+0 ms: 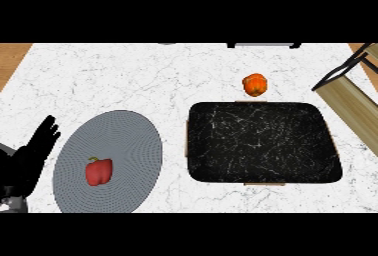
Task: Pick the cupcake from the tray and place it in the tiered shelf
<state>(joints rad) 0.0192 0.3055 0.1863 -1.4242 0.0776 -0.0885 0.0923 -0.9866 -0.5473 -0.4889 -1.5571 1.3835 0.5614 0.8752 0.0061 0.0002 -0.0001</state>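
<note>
The black tray sits bare on the white marble counter — no cupcake shows anywhere. Tiered shelf at right edge. Left robot hand rests open, fingers straight, at the left edge.

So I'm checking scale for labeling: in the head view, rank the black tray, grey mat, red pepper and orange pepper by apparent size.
Largest to smallest:
1. black tray
2. grey mat, close behind the tray
3. red pepper
4. orange pepper, though it sits farther away, so peppers unsure.
</note>
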